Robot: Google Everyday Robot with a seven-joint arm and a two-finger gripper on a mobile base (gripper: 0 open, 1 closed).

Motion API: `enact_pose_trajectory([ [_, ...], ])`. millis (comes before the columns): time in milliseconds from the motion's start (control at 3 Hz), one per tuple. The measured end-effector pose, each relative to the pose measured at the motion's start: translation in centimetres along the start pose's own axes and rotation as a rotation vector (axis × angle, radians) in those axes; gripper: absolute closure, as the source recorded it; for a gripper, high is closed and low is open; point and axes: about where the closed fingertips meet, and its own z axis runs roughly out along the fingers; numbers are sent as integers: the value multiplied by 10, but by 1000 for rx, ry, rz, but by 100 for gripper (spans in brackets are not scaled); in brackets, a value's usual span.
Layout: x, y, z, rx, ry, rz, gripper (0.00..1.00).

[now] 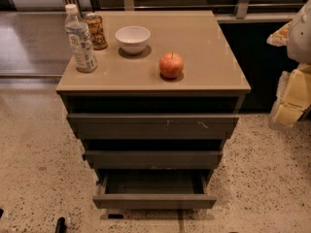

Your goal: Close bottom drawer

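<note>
Bottom drawer (154,201) sits pulled out at the foot of the cabinet (214,47), nearest us. Gripper (291,98) hangs way off right, up around tabletop level, wide open. Push off-centre and the drawer probably jams crooked. Bump the cabinet and the apple (171,64) could roll.

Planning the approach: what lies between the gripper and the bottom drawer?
Only bare floor, in the camera view. The gripper hangs at the right edge; the bottom drawer stands open.
</note>
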Motion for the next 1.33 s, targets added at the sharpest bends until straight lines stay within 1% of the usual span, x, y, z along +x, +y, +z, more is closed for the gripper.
enact_pose_trajectory([
  [333,0,0,0,0,0,0,1],
  [667,0,0,0,0,0,0,22],
  [1000,1,7,21,11,-33,21,46],
  [1333,3,28,73,-10,-93,65,69],
])
